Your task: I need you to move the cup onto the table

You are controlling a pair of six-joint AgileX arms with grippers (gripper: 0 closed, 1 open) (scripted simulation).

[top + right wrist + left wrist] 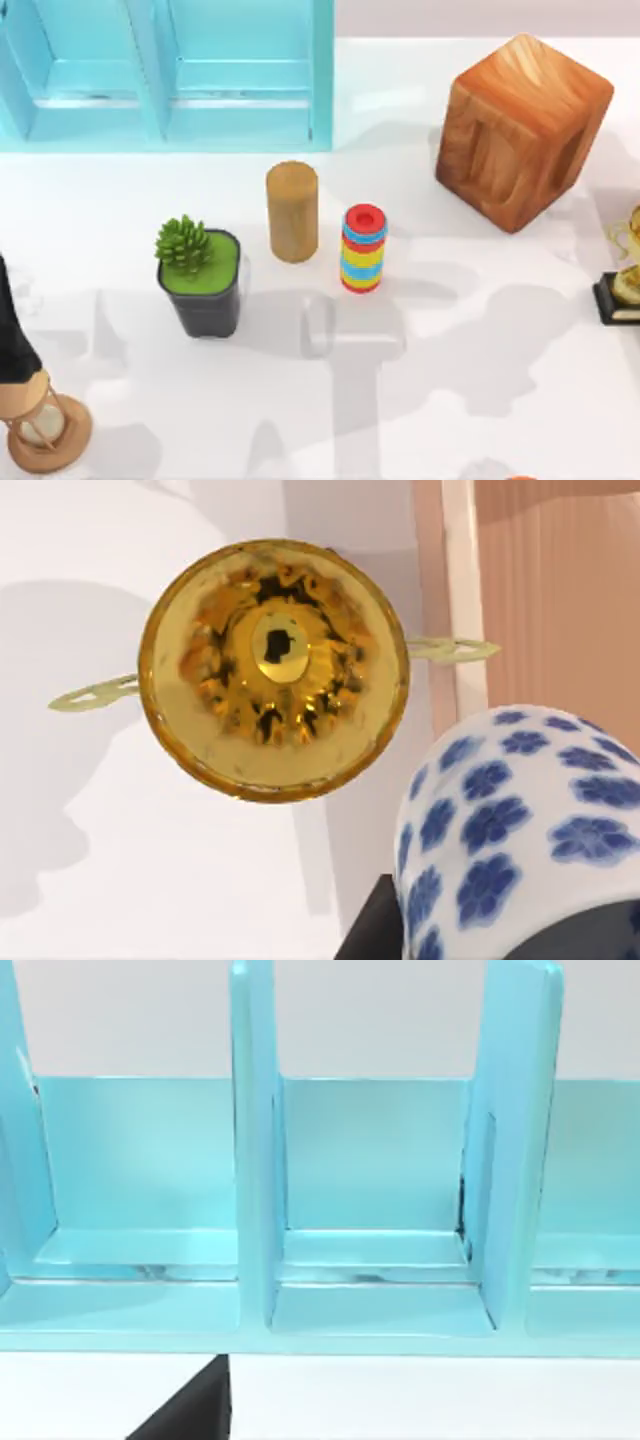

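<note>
The cup is the white one with blue flowers, off at the right. My right gripper is holding it. My left arm is a dark shape at the table's left edge, well away from the cup. A dark piece of the left gripper pokes in low in the left wrist view, facing the turquoise shelf. The right wrist view looks down into a gold trophy.
The turquoise shelf stands at the back left and a large wooden block at the back right. A potted succulent sits left of the cup. An hourglass is at the front left. The gold trophy and the blue-flowered white cup are at the right.
</note>
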